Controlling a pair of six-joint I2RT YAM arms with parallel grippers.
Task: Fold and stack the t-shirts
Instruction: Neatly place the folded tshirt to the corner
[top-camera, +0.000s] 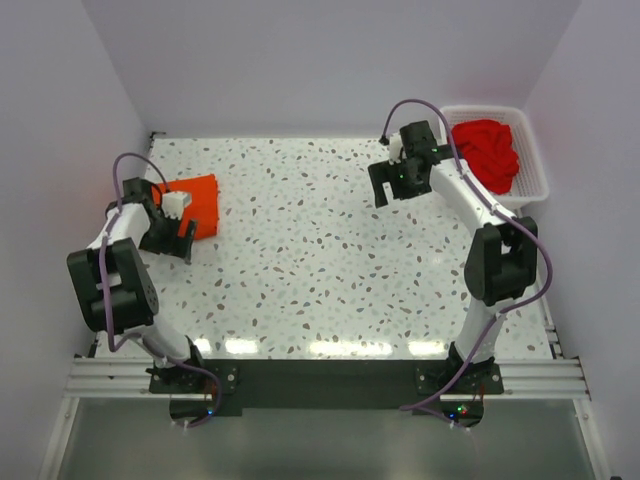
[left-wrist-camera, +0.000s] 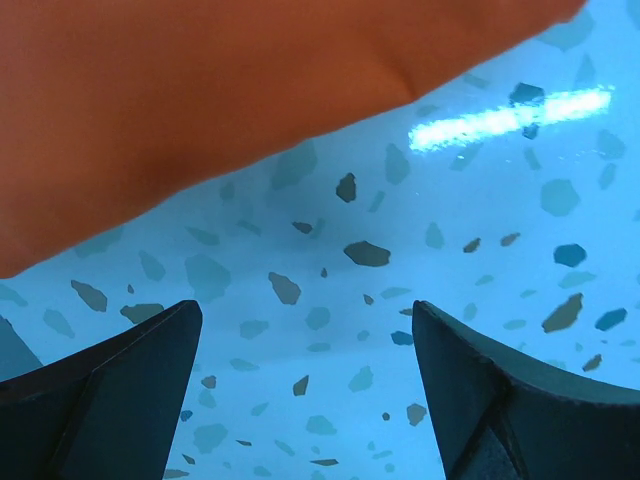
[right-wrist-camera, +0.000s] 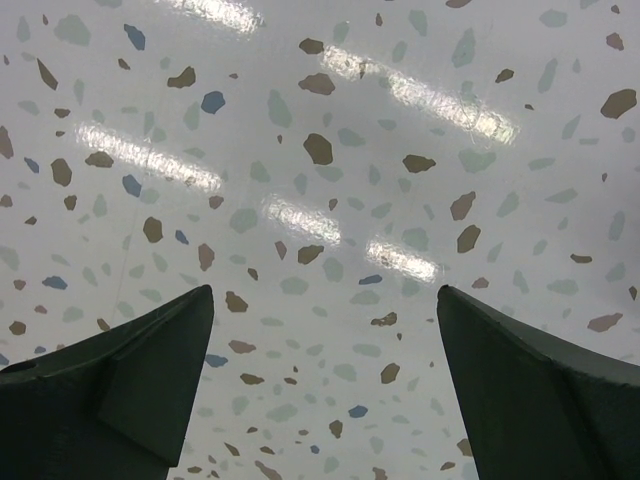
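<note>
Folded orange-red t-shirt (top-camera: 200, 195) lies at mid-left; deeper red t-shirts (top-camera: 487, 152) heap in the basket (top-camera: 535, 160), upper right. The left gripper (left-wrist-camera: 305, 312) and right gripper (right-wrist-camera: 325, 292) are spread, empty. The left one, near the fold, could snag and undo it.

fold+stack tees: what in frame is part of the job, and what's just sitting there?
Job:
orange-red t-shirt, folded, table's left side
deeper red t-shirts, heaped in the white basket

Just there:
white basket, far right corner
speckled table
</note>
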